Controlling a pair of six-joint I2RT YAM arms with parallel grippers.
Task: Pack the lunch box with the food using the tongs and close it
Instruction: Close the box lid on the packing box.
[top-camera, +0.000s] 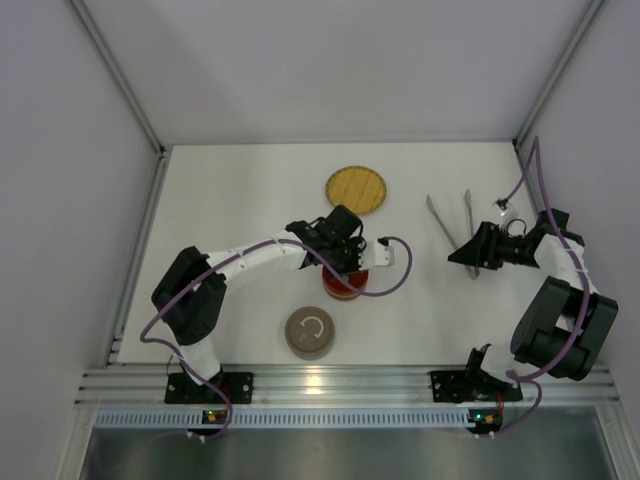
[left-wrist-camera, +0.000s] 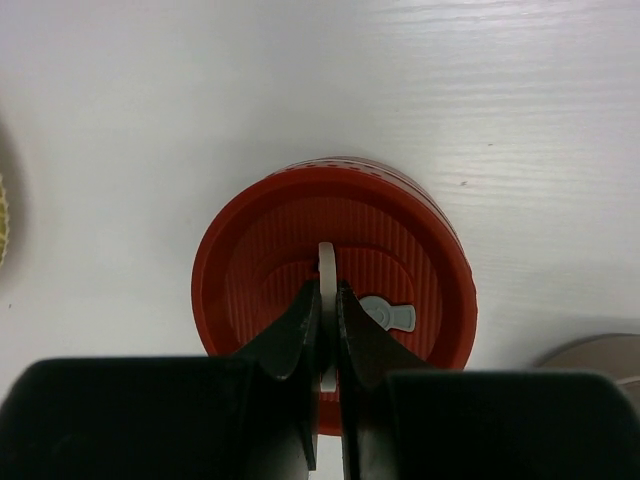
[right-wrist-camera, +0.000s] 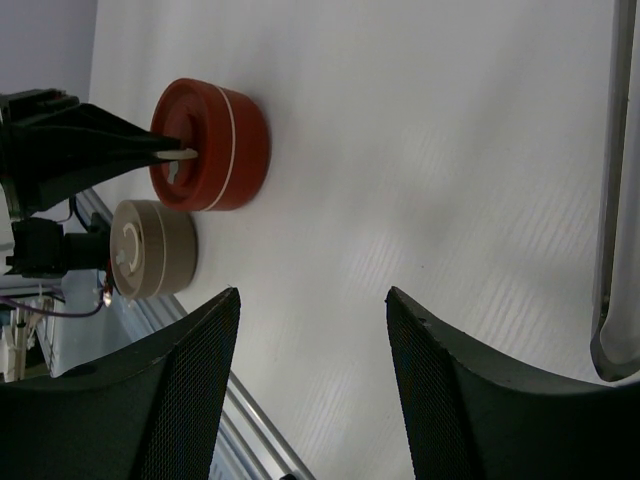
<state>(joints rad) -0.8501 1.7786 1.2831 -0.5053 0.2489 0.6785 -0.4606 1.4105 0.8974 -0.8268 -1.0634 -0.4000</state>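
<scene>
My left gripper (left-wrist-camera: 328, 288) is pinching the thin white handle (left-wrist-camera: 327, 258) on the round red plastic lunch box (left-wrist-camera: 250, 250), mid-bench. My right gripper (right-wrist-camera: 312, 298) is spread and empty, just beside the slim silver metal tongs (top-camera: 452, 228) near the right edge of the white bench (top-camera: 240, 200). Pale walls (top-camera: 320, 70) enclose three sides.

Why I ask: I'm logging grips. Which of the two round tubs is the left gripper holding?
The red ribbed round tub: the left gripper is shut on the white tab of its lid. The beige round tub stands free beside it.
</scene>
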